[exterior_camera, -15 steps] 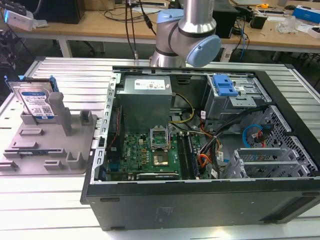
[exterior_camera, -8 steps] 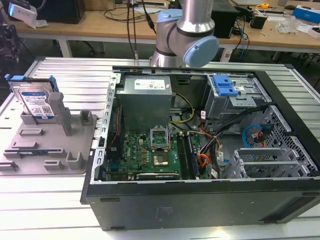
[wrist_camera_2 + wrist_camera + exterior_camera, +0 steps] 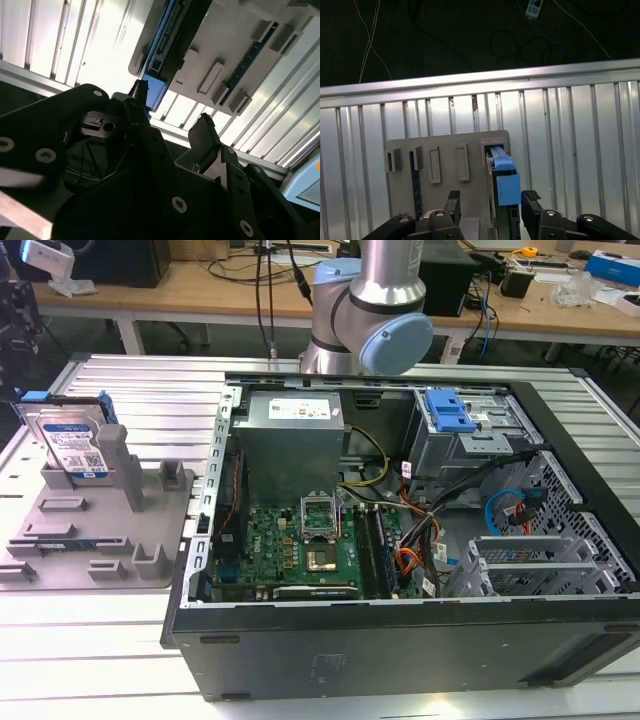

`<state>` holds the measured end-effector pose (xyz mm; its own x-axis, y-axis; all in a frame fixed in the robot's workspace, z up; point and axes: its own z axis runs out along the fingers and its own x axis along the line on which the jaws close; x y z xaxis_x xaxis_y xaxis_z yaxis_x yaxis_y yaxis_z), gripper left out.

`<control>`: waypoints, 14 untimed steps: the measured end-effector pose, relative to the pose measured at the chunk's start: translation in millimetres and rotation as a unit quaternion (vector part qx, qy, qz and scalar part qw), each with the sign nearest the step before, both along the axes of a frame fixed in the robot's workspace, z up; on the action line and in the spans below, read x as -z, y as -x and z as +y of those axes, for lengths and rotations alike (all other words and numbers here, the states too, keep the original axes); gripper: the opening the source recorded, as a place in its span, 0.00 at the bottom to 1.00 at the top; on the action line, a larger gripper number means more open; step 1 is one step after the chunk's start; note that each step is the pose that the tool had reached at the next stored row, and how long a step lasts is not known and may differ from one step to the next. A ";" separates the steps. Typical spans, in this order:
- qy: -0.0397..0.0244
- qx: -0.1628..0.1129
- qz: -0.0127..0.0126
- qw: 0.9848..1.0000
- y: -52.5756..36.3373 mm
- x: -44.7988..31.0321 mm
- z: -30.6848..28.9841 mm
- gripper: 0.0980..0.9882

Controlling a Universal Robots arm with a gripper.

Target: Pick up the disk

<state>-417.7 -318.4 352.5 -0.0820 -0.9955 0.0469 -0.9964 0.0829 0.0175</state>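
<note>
What is hidden from me around the grey holder

In the exterior view the disk (image 3: 68,445) stands in the grey holder (image 3: 100,530), whose posts cover its lower edge, and its label's print is too small to tell. My arm (image 3: 370,300), beyond the holder and behind the computer case (image 3: 400,660), is cut off by the picture's upper edge. In the first wrist view the disk (image 3: 504,182) sits edge-on in the holder (image 3: 447,150), its faces hidden, and my gripper (image 3: 491,200) is cut off past its fingertips by the picture's edge. In the second wrist view the dark body of my gripper (image 3: 172,102) covers part of the holder (image 3: 235,30), and the disk (image 3: 155,90) at the holder's end lies mostly in shadow.
</note>
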 end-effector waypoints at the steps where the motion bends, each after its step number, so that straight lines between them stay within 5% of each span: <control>1: 0.000 0.000 0.000 1.000 0.0 0.0 0.0 0.56; 6: 0.000 -0.018 -0.002 1.000 0.0 0.3 0.1 0.56; 9: -0.001 -0.028 -0.009 1.000 0.4 0.9 0.8 0.56; 14: -0.001 -0.031 -0.011 0.999 2.5 4.7 9.3 0.56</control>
<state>-420.2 -309.0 347.9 -0.0208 -0.9988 0.0437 -0.9998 0.0206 -0.0036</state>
